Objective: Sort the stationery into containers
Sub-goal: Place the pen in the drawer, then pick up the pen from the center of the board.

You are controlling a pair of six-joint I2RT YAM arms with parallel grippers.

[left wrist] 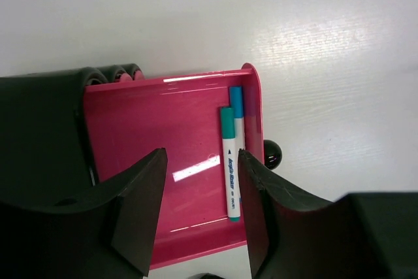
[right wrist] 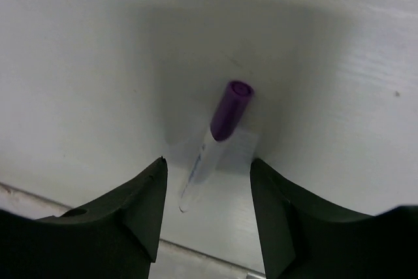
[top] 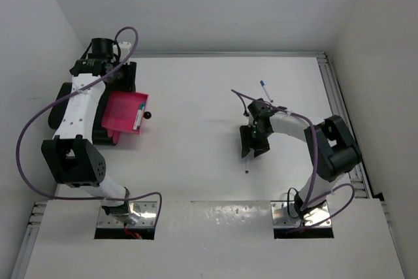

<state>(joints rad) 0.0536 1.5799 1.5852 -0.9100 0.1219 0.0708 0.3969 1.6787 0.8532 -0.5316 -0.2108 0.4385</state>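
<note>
My left gripper (left wrist: 201, 168) hangs open over the magenta-pink tray (left wrist: 150, 115) with nothing between its jaws. Two white-bodied pens lie side by side along the tray's right wall, one with a green cap (left wrist: 230, 161) and one with a blue cap (left wrist: 236, 104). The black box (left wrist: 39, 135) stands against the tray's left side. My right gripper (right wrist: 206, 178) is open just above the table, its jaws on either side of a purple-capped pen (right wrist: 219, 132) that is tilted. Another pen with a blue cap (top: 266, 91) lies behind the right gripper (top: 255, 143).
A small black knob is fixed to the outside of the tray's right wall. Purple cables loop from both arms. A metal rail (top: 339, 109) runs along the table's right edge, and white walls close in the back and sides.
</note>
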